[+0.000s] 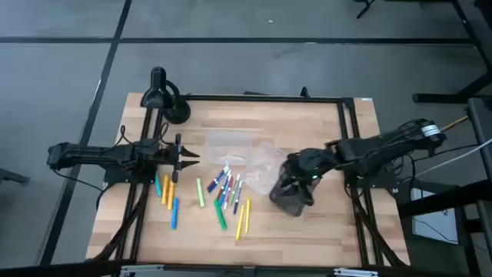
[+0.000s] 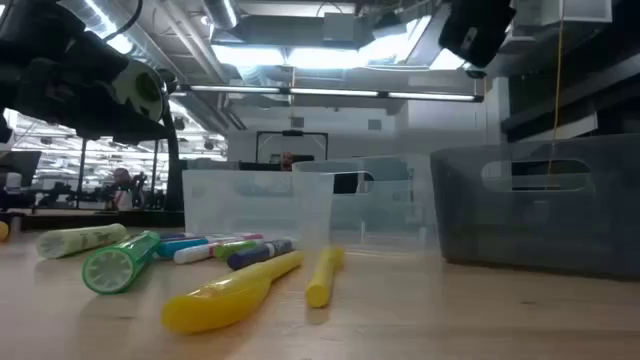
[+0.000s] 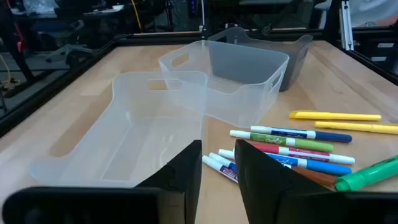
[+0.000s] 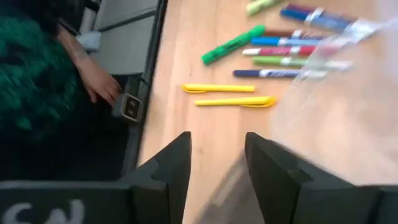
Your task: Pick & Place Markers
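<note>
Several markers [image 1: 227, 188] in green, blue, yellow, orange and red lie flat and scattered on the wooden table [image 1: 307, 238], in the middle and toward its near edge. In the left wrist view the markers [image 3: 292, 146] lie just beyond my fingers. My left gripper [image 1: 192, 158] hovers open at the left, beside the clear trays and pointing at them, with nothing between its fingers [image 3: 186, 171]. My right gripper [image 1: 292, 183] is open over the dark grey bin [image 1: 294, 200]; two yellow markers [image 4: 227, 93] lie ahead of it.
Two clear plastic trays [image 3: 124, 130] [image 3: 230, 81] stand mid-table, one against the other, with the dark bin [image 3: 267, 46] to their right. A black stand [image 1: 161, 92] sits at the far left corner. A person's hand [image 4: 99, 81] shows past the table's near edge.
</note>
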`<action>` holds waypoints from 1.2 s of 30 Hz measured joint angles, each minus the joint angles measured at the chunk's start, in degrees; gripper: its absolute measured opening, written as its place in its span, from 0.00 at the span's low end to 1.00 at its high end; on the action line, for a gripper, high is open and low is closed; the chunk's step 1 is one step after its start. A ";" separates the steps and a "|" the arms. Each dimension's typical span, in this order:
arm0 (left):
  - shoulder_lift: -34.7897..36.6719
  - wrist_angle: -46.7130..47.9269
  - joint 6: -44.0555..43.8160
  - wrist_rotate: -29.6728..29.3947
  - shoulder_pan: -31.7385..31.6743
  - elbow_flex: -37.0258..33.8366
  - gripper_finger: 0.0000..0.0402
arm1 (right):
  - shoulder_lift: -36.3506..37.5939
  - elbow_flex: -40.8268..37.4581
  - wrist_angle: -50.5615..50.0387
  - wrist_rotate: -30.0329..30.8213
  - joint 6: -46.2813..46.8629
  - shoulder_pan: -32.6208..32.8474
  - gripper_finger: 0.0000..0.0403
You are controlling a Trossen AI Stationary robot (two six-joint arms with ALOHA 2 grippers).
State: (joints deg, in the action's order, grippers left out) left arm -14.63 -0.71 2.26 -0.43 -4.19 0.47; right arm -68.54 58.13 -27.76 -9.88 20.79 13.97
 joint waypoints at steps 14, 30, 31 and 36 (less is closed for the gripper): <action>0.02 -0.28 0.01 0.11 0.01 0.00 0.23 | 31.90 -25.27 14.87 3.45 -22.79 -0.02 0.38; 0.01 -0.32 0.03 0.07 0.00 0.00 0.22 | 46.01 -47.73 27.91 30.83 -23.96 -0.04 0.38; 0.00 -0.34 0.51 0.04 0.01 0.00 0.23 | 45.97 -48.71 28.03 30.84 -22.56 -0.04 0.38; 0.02 -0.86 9.49 0.00 0.00 0.00 0.24 | 45.95 -53.53 32.59 29.32 -13.21 -0.06 0.38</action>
State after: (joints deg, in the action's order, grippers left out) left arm -14.61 -1.58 11.75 -0.43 -4.18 0.47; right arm -22.58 4.60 4.83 19.44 7.58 13.91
